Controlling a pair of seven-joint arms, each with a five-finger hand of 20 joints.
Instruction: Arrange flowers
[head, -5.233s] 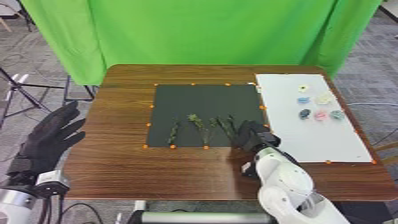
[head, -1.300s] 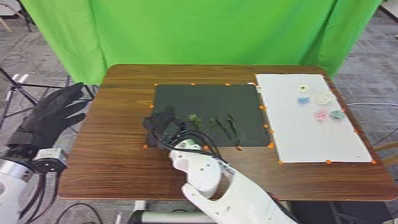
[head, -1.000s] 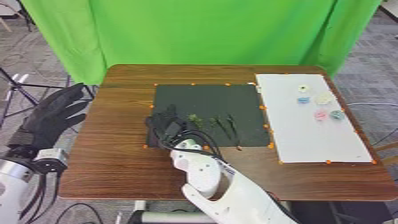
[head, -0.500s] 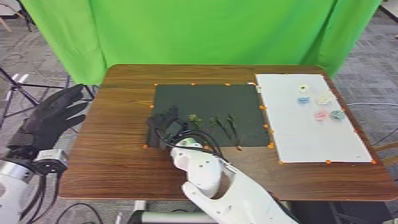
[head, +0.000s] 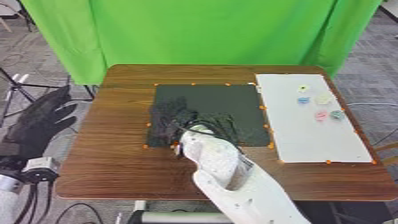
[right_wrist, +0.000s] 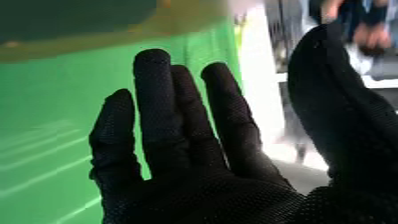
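Observation:
In the head view my right hand (head: 171, 120) is over the left and middle part of the black mat (head: 213, 95), blurred. It and its cables cover most of the green stems. In the right wrist view that hand (right_wrist: 213, 197) has straight fingers and a thumb held well apart, with nothing between them. On the white sheet (head: 311, 145) lie a pale yellow flower (head: 303, 88), a cream flower (head: 322, 100), a blue flower (head: 303, 100), a pink flower (head: 321, 116) and a teal flower (head: 337, 115). My left hand (head: 37, 120) is left of the table, fingers straight.
Small orange markers (head: 329, 161) line the edges of the mat and sheet on the brown table (head: 115, 170). A green curtain (head: 213, 35) hangs behind it. A dark stand (head: 22, 92) is at the far left.
My right hand went from the mat's right side to its left, then slightly back right over the stems. The dark blue flower has left the white sheet. The left hand has shifted slightly.

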